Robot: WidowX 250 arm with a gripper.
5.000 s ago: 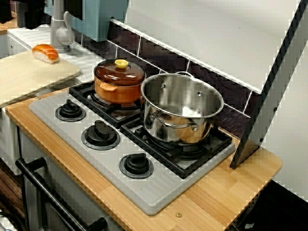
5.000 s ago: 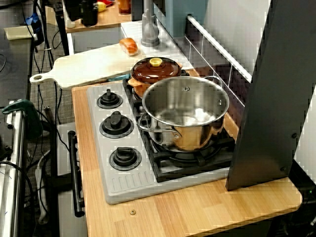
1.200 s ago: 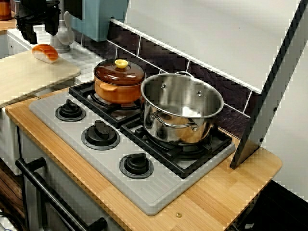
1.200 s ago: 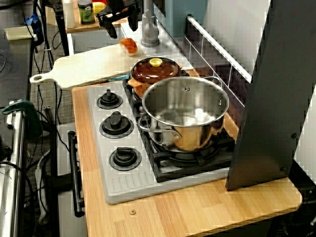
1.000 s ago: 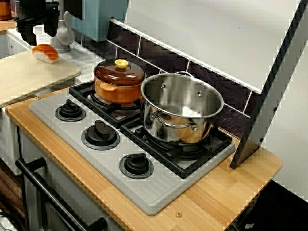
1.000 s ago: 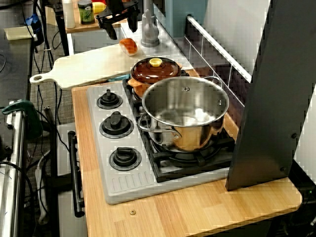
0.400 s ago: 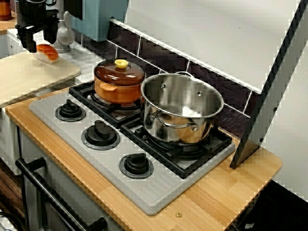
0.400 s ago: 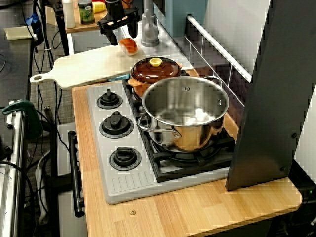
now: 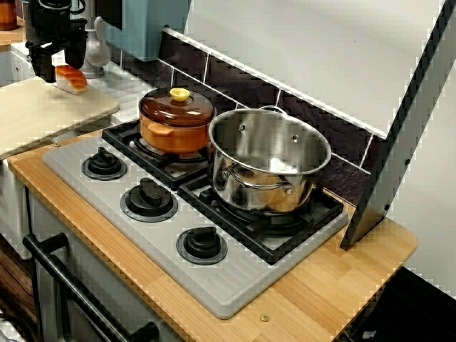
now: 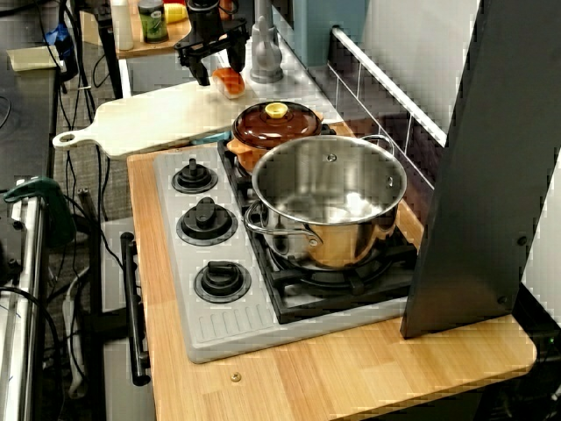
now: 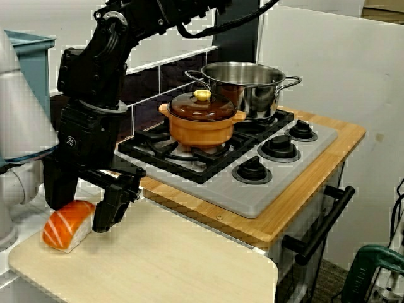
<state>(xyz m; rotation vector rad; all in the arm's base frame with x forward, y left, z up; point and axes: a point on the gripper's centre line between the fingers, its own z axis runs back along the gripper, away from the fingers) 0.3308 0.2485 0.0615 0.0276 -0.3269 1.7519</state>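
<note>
Gripper (image 11: pixel 80 207) down low over the far end of the cutting board (image 11: pixel 165 264), jaws spread wide and gripping nothing. Salmon sushi piece (image 11: pixel 68 224) lies flat on the board, orange top with white stripes, rice underneath. The view from the board side is the only close look: one finger sits behind the piece's upper edge, the other just off its near end, tip almost down at board level. Contact with the piece cannot be judged there. The view across the knobs shows the gripper small in the far corner, the two fingers straddling the piece, with one end of the orange top showing past them; the height above the board is not readable from that angle. The view from the stove's end shows the same straddle, and it alone shows the whole board with its handle, plus the grey faucet (image 10: pixel 266 51) just beside the gripper. Well apart from all this, on the stove (image 9: pixel 146 239): orange pot (image 11: pixel 202 126) with brown lid on the back burner, steel pot (image 9: pixel 267 160) uncovered on the next burner, the two nearly touching.
</note>
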